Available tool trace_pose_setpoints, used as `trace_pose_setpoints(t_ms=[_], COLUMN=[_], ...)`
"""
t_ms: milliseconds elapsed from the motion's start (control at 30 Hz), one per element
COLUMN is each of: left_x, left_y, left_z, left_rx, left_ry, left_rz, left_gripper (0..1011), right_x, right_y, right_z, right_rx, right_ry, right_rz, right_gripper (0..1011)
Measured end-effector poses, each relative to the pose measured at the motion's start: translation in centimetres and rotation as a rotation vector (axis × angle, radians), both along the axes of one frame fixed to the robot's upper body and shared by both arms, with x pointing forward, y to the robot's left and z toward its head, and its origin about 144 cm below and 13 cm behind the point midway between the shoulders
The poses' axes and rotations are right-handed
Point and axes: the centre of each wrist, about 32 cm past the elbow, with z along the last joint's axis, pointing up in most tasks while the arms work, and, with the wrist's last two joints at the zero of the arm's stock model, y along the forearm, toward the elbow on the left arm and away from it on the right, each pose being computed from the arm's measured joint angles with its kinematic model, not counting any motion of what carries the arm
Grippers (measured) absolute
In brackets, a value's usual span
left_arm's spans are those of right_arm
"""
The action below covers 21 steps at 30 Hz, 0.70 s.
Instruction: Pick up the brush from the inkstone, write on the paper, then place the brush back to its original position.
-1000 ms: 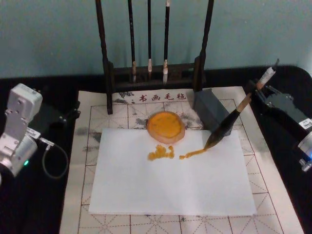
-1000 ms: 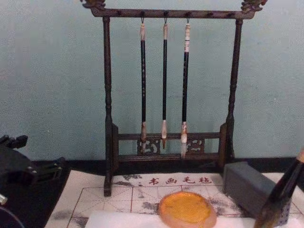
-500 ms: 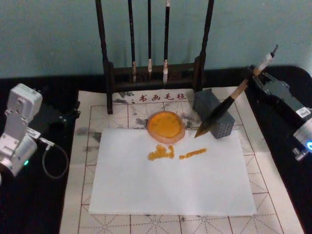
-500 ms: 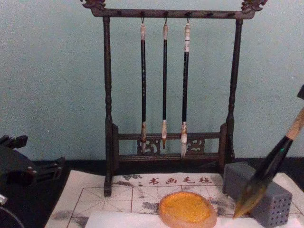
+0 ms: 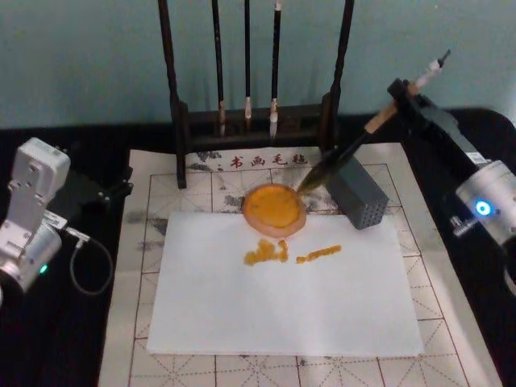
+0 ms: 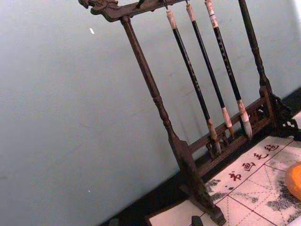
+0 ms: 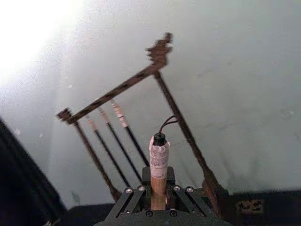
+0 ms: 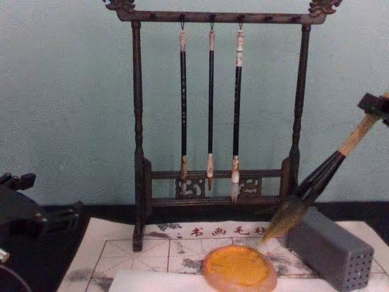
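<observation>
Tilting leftward, right gripper (image 5: 400, 97) holds brush (image 5: 347, 147) near inkstone (image 5: 274, 208).

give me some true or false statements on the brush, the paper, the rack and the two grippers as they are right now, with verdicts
1. The right gripper is shut on the brush. True.
2. The brush's tip rests on the paper. False: it hangs in the air by the right rim of the inkstone.
3. The paper bears orange marks. True.
4. Four thin brushes hang on the rack. False: three thin brushes hang there.
5. The left gripper reaches over the paper. False: it sits off to the left, beside the mat.
</observation>
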Motion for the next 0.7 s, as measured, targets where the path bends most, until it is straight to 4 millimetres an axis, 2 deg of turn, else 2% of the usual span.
trace_pose_setpoints(t_ms=[367, 700], left_x=[0.0, 0.0], left_y=[0.0, 0.0], left_z=[0.0, 0.0], left_rx=[0.000, 0.000], left_ry=[0.000, 0.000], left_rz=[0.000, 0.000], left_gripper=[1001, 1001], right_x=[2.7, 3.2], right_y=[1.5, 2.0], right_z=[-1.1, -2.1], right_rx=[0.115, 0.157], right_ry=[0.136, 0.214], right_rz=[-0.026, -0.023], right_gripper=[195, 195])
